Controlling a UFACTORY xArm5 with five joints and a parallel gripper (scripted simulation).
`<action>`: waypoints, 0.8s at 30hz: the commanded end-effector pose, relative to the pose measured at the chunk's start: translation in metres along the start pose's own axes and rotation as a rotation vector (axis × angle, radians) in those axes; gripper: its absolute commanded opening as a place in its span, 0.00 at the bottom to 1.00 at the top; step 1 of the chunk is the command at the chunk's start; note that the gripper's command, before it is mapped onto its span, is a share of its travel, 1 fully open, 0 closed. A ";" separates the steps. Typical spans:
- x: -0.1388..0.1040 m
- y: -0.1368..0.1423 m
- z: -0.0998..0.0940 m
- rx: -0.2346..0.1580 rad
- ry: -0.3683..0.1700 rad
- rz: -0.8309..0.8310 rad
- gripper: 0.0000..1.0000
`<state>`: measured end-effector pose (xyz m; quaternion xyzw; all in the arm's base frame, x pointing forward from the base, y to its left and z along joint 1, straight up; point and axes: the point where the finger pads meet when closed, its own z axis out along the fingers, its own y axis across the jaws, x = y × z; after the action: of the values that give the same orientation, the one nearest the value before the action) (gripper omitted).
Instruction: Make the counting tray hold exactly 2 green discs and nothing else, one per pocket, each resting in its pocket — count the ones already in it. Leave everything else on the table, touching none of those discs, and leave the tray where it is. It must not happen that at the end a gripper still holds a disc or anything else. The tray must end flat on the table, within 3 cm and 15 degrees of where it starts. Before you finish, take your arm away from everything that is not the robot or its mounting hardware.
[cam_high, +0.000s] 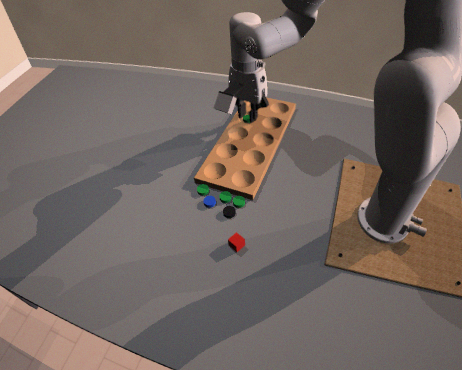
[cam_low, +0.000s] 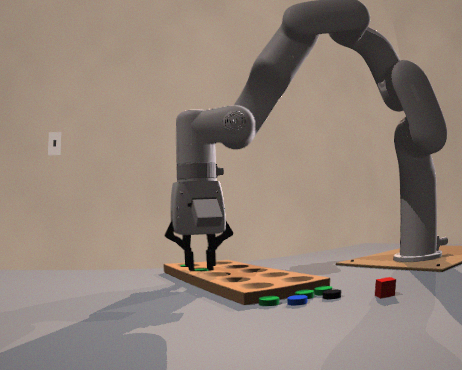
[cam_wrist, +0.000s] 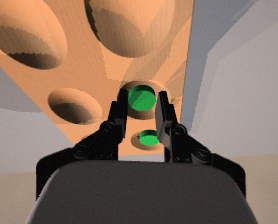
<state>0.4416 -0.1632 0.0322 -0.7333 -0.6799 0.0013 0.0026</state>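
Note:
The wooden counting tray (cam_high: 227, 189) (cam_low: 220, 294) (cam_wrist: 100, 65) lies flat on the table with two rows of round pockets. My gripper (cam_high: 248, 115) (cam_low: 200, 265) (cam_wrist: 142, 100) is low over its far left corner. Its fingers are slightly open and straddle a green disc (cam_high: 246, 119) (cam_low: 201, 269) (cam_wrist: 140, 96) that sits in a pocket. In the wrist view a second green disc (cam_wrist: 148, 138) rests in the neighbouring end pocket, partly hidden by the fingers. The other pockets in view are empty.
Off the tray's near end lie three loose green discs (cam_high: 202, 189) (cam_high: 225, 196) (cam_high: 239, 201), a blue disc (cam_high: 210, 201) (cam_low: 297, 299) and a black disc (cam_high: 229, 212) (cam_low: 331, 294). A red cube (cam_high: 236, 242) (cam_low: 385, 287) sits nearer the front. The arm's base plate (cam_high: 350, 240) is at the right.

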 end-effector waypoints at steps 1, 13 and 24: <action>0.000 0.001 -0.001 -0.003 -0.001 0.000 0.33; 0.000 0.001 -0.005 -0.003 -0.001 0.000 0.33; 0.000 0.001 -0.098 -0.003 -0.001 0.000 0.33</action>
<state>0.4443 -0.1641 0.0991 -0.7333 -0.6799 0.0001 0.0001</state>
